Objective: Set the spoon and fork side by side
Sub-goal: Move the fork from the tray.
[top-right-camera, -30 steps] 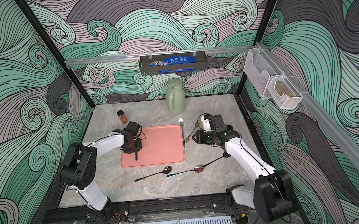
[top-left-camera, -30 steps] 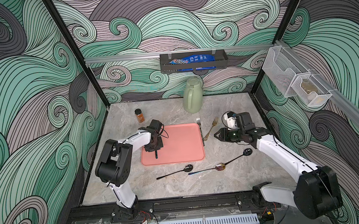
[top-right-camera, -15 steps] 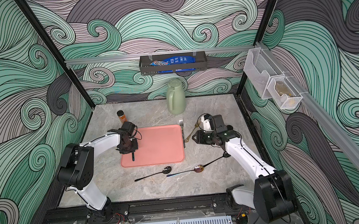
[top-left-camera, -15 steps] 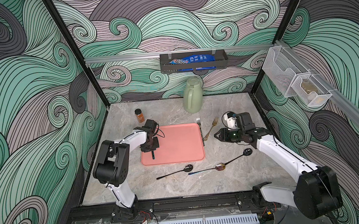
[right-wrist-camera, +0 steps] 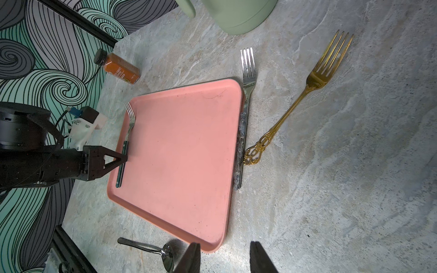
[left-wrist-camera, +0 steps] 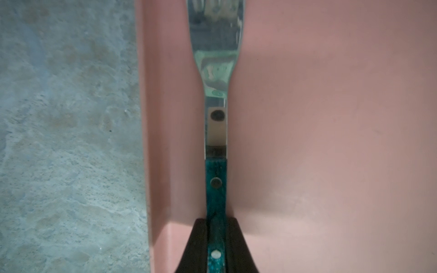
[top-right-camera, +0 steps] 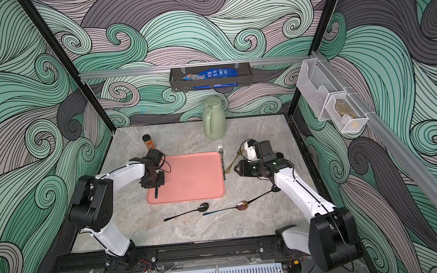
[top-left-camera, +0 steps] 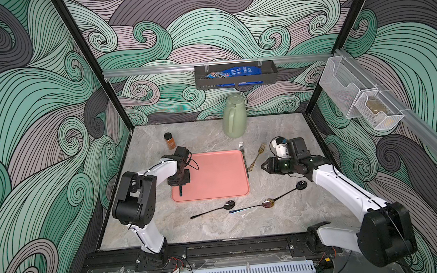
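A teal-handled fork [left-wrist-camera: 216, 184] lies lengthwise just inside the left rim of the pink tray [top-left-camera: 215, 175], and my left gripper [left-wrist-camera: 216, 248] is shut on its handle. In both top views the handle end [top-left-camera: 180, 194] [top-right-camera: 156, 193] pokes out below the left gripper [top-left-camera: 179, 182]. The right wrist view shows this fork [right-wrist-camera: 129, 123] too. On the table in front of the tray lie a black spoon [top-left-camera: 213, 210] and an iridescent spoon [top-left-camera: 267, 203]. My right gripper [right-wrist-camera: 224, 258] is open and empty, hovering right of the tray [right-wrist-camera: 184, 141].
A silver fork [top-left-camera: 243, 154] lies against the tray's right rim, a gold fork [top-left-camera: 257, 156] beside it. Another black spoon [top-left-camera: 301, 185] lies by the right arm. A green jug [top-left-camera: 233, 119] and a spice bottle [top-left-camera: 169, 141] stand at the back.
My left gripper has slid the teal-handled fork leftward across the tray to its left rim and tightened on it. The right arm has not moved.
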Available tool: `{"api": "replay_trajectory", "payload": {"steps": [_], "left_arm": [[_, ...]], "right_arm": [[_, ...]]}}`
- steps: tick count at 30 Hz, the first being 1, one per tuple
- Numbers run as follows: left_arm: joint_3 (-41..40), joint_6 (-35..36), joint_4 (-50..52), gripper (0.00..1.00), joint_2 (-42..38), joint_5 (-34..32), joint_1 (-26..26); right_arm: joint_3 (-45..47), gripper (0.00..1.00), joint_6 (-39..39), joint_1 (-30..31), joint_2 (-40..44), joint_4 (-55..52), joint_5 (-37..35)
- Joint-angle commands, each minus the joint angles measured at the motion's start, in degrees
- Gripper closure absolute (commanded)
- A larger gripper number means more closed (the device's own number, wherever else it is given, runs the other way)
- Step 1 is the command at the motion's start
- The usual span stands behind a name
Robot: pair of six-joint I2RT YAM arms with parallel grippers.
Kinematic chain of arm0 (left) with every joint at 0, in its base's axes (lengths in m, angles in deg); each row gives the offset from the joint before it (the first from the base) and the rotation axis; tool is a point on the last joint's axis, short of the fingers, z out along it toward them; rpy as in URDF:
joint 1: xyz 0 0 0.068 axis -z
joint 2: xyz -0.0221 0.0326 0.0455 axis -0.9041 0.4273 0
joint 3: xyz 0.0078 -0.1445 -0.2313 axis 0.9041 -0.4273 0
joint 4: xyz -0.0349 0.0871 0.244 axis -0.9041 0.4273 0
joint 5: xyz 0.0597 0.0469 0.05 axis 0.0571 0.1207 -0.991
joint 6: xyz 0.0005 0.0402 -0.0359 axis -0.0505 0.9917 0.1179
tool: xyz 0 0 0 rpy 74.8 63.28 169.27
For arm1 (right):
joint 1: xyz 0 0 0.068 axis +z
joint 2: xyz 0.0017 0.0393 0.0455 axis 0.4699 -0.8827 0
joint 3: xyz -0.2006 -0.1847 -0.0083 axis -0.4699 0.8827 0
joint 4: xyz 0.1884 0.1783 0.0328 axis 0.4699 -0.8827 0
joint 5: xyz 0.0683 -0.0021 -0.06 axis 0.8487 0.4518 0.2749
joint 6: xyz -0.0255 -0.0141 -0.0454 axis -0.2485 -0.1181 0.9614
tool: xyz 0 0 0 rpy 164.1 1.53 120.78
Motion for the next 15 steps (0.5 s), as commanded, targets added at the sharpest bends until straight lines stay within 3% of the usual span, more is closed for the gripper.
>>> {"api": "replay_trajectory", "payload": {"steps": [1, 15], "left_arm": [[-0.3, 3.0, 0.4, 0.99, -1.4, 0.6, -0.8], [0.4, 4.2, 0.3, 0.96, 0.4, 5.2, -1.0]], "right_arm": [[-0.3, 0.61, 1.1, -0.4, 0.4, -1.0, -0.1], [0.0, 0.61, 0.5, -0.4, -0.2, -0.4, -0.6]]}}
